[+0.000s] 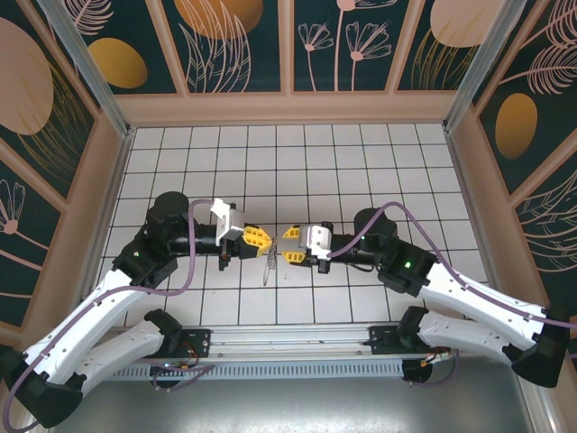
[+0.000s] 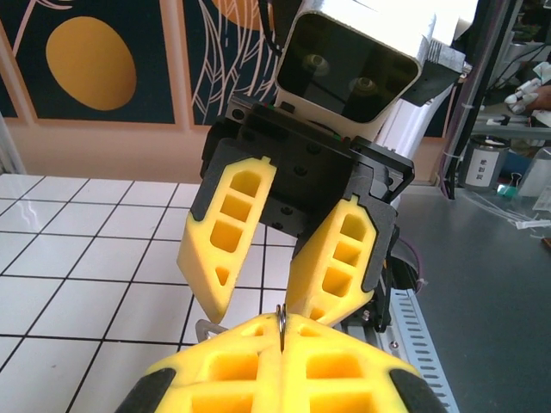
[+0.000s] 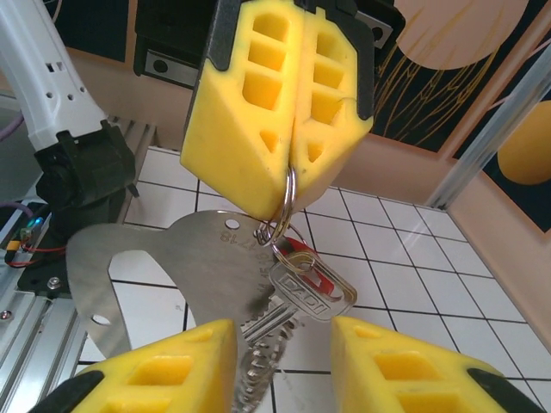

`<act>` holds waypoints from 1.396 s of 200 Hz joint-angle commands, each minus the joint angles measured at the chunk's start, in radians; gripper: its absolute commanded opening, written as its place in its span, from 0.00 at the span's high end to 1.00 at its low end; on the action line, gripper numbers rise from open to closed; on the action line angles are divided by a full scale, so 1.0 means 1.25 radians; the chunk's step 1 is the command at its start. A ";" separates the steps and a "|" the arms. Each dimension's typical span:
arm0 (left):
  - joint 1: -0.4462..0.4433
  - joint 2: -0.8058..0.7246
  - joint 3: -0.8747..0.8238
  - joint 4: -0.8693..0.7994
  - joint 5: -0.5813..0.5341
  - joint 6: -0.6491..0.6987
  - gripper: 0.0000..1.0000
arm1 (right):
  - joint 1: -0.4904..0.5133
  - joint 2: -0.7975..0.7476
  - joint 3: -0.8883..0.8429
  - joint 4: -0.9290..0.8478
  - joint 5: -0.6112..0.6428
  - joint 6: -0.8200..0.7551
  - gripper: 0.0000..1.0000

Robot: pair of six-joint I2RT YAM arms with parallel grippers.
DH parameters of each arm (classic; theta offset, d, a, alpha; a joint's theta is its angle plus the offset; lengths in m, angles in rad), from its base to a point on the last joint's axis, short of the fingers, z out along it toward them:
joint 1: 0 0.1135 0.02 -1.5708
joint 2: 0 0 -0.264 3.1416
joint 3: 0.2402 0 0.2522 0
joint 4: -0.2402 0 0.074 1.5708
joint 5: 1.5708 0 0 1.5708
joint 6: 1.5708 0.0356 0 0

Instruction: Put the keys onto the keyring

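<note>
From above, we see both arms bent inward over the white tiled floor (image 1: 315,162). The left gripper (image 1: 260,237) points toward 3 o'clock, the right gripper (image 1: 290,244) toward 9 o'clock, and their yellow tips sit nose to nose near the middle of the floor. A small silvery bunch dangles at 6 o'clock from the left tips, too small there for us to make out.

The right wrist camera gives the detail. The left fingers are pressed flat together, pinching the thin keyring (image 3: 290,191), which hangs from their seam at 6 o'clock. On the ring hang the keys (image 3: 308,288), a red-headed piece (image 3: 300,249) and a broad flat silver plate (image 3: 164,267), possibly a tag. The right gripper's own fingers stand apart, at 7 and 5 o'clock of the bunch, and seem not to touch it.

The left wrist camera shows the ring edge-on as a sliver between its closed fingers, with the right jaws spread facing it
</note>
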 commanded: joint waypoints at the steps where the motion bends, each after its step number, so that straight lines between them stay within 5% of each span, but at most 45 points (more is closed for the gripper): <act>1: 0.001 0.003 0.010 0.007 0.037 -0.005 1.00 | 0.003 0.011 0.017 0.041 -0.027 -0.018 0.66; 154: 0.001 0.008 0.007 -0.001 0.064 -0.007 1.00 | 0.013 0.051 0.040 0.093 -0.039 -0.017 0.65; 234: 0.000 0.000 0.003 0.020 0.055 -0.017 1.00 | 0.024 0.060 0.033 0.093 -0.028 -0.028 0.92; 279: 0.001 -0.023 -0.063 0.185 0.050 -0.120 1.00 | 0.060 0.043 -0.010 0.166 0.062 -0.040 1.00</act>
